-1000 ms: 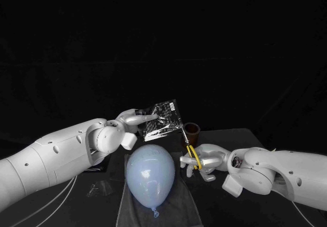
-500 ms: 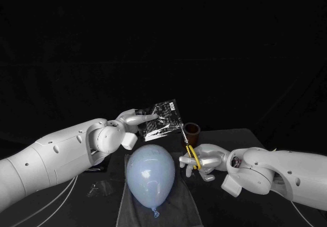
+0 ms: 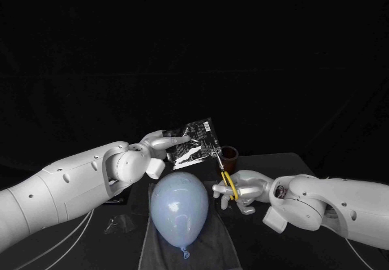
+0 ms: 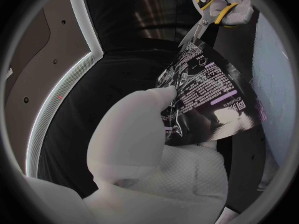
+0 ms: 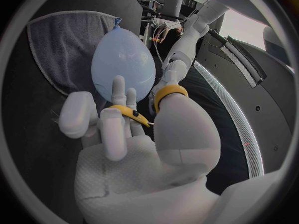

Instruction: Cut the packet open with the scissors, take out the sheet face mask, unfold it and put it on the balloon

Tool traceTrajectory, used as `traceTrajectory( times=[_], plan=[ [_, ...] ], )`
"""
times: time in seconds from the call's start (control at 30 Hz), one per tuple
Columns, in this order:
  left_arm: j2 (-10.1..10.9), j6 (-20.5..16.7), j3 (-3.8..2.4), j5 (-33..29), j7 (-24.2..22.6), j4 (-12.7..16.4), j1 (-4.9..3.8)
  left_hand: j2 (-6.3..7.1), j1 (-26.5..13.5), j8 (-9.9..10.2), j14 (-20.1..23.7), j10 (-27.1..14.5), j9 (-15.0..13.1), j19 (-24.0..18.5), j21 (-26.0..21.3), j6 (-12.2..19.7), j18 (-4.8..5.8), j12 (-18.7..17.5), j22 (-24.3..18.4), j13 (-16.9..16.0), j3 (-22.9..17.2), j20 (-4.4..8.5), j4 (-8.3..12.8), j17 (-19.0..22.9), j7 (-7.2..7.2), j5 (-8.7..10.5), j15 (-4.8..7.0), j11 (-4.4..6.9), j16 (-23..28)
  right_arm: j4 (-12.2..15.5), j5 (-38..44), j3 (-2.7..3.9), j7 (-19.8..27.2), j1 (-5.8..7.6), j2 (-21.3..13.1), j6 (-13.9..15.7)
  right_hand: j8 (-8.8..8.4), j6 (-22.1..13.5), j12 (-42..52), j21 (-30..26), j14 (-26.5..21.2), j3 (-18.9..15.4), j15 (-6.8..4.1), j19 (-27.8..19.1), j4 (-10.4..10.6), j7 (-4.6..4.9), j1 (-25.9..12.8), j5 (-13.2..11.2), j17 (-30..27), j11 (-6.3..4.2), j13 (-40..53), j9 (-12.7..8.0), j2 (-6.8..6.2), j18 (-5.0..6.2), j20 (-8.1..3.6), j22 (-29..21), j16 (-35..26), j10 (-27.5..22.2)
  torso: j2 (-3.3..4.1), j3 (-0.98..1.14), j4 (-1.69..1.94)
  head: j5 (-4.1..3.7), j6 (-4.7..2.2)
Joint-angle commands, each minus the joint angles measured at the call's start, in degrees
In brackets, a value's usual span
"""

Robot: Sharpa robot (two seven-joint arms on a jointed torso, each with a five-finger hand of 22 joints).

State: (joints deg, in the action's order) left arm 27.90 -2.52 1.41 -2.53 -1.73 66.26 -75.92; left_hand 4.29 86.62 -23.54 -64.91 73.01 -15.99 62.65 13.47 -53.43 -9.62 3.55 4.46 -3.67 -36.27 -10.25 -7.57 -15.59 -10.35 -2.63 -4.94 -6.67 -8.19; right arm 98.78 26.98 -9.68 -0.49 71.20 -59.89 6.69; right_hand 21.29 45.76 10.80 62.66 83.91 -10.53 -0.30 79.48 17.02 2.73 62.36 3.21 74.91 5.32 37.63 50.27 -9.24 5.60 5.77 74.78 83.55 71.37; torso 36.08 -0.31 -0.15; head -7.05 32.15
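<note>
The left robot hand (image 3: 162, 142) is pinching the crinkled black-and-silver foil packet (image 3: 195, 144) aloft; the right robot hand (image 3: 243, 191) is gripping yellow-handled steel scissors (image 3: 225, 173), blade tips at the packet's corner.

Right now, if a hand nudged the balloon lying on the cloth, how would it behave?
The balloon is inflated, so probably very light for its size; a slight nudge might shift it. Rounded and lying on its side, it could roll, though the cloth under it may add grip. Its thin skin would likely pop against the scissors.
</note>
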Motion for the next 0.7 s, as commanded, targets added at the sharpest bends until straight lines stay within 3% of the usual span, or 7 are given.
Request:
traceTrajectory(
  times=[0.03,0.27,0.7],
  plan=[
    [0.0,0.3,-0.05,-0.9,0.3,0.3,0.0,-0.62,0.1,-0.2,-0.2,0.3,-2.1,0.5,0.4,-0.4,-0.9,0.2,-0.1,-0.1,-0.3,0.03,-0.1,-0.1,0.07,-0.19,0.1,0.06,0.3,0.2,0.7,0.3,1.5,0.06,-0.2,0.3,0.45,-22.5,0.3,0.0,3.2,0.4,0.31,0.3,0.0,6.64,0.0,-0.2,5.4,-0.87,-0.1,-0.2,0.61,-0.01,-0.07,0.0,0.4,1.6,-0.04,0.02,0.01,-0.06,0.11],
    [0.1,0.1,-0.05,-1.0,0.5,0.2,0.01,-0.61,0.1,-0.2,-0.2,0.3,-2.1,0.5,0.4,-0.4,-0.9,0.2,-0.1,-0.1,-0.3,0.04,0.0,-0.1,0.07,-0.19,0.1,0.07,0.4,0.5,0.7,0.71,1.9,0.16,-0.6,0.9,0.74,-22.2,0.3,0.1,3.2,0.7,0.33,0.3,0.0,6.65,0.2,-0.3,5.4,-0.86,-0.2,-0.7,1.33,-0.01,-0.05,0.0,0.4,1.8,-0.03,0.0,0.01,-0.22,-0.05],
    [0.2,-0.1,-0.05,-1.1,0.3,0.2,0.02,-0.6,0.0,-0.2,-0.2,0.3,-2.1,0.6,0.4,-0.4,-0.9,0.2,-0.1,-0.1,-0.4,0.06,0.1,-0.1,0.08,-0.19,0.11,0.07,0.4,0.3,0.7,0.84,2.1,0.23,-0.5,1.0,1.07,-21.6,0.3,0.2,3.1,0.9,0.31,0.3,-0.1,6.6,0.5,-0.3,5.3,-0.89,-0.3,-1.4,2.05,-0.02,-0.04,0.1,0.4,1.9,-0.02,-0.06,0.06,-0.47,-0.15]
  ],
)
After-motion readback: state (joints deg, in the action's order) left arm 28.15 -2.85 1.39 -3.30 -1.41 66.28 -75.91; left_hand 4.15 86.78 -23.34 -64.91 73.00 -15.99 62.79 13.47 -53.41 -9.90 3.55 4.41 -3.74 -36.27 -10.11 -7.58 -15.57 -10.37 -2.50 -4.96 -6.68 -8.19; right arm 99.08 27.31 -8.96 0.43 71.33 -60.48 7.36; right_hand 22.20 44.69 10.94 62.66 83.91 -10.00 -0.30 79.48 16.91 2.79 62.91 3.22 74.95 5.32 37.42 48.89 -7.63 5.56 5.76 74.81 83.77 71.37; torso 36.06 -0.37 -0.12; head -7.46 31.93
